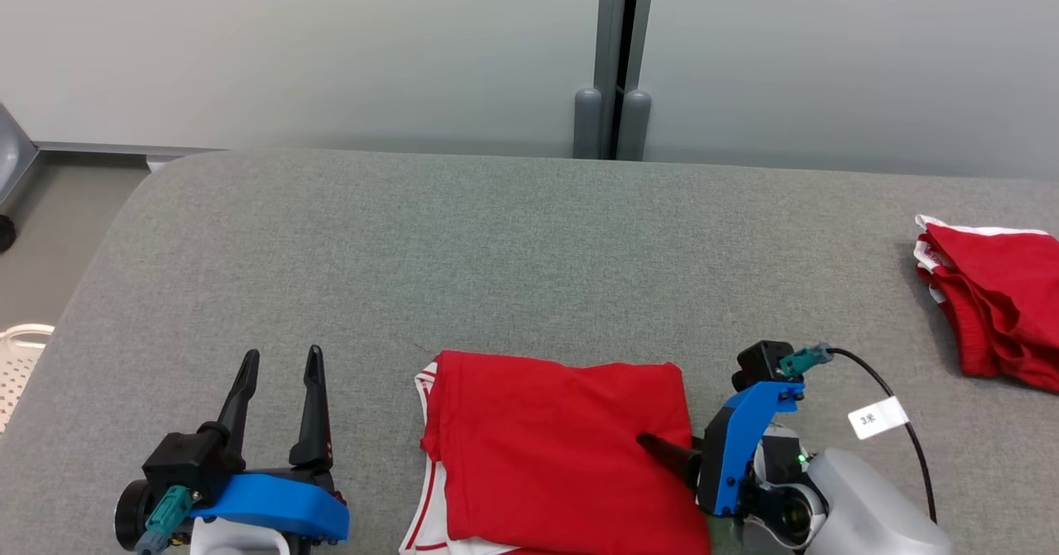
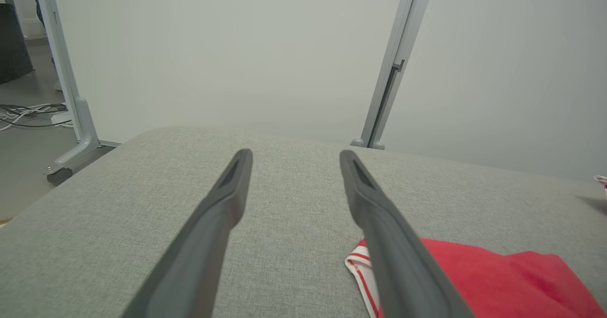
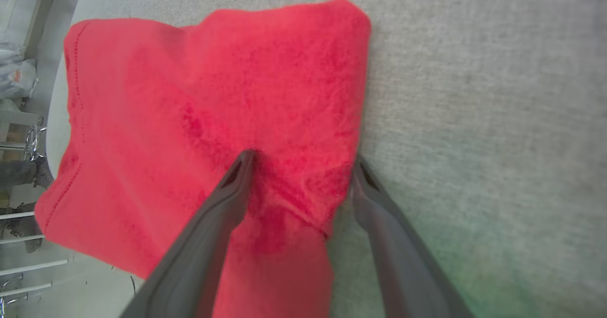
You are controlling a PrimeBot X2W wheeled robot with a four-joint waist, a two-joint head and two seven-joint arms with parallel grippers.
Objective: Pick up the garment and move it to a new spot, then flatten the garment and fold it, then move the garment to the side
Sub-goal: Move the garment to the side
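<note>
Straddling garment (image 1: 554, 447) edge, right tool (image 3: 302, 159) open

The red garment lies folded, white trim showing, front-middle of the grey desk (image 1: 496, 241). Right tool spread wide: one finger on the cloth, the other just off its right edge. Left tool (image 1: 281, 356) also open, over bare desk left of it. Second red garment (image 1: 1001, 299) far right.

The head view looks forward and down from above the bench (image 1: 529, 249), facing the wall (image 1: 331, 42) behind it. The left wrist view sits low and close over the bench, looking along the left end effector (image 2: 295, 156) toward that same wall. The right wrist view points steeply down, very near the garment (image 3: 189, 95). All three views share the garment and the bench cloth around it.
</note>
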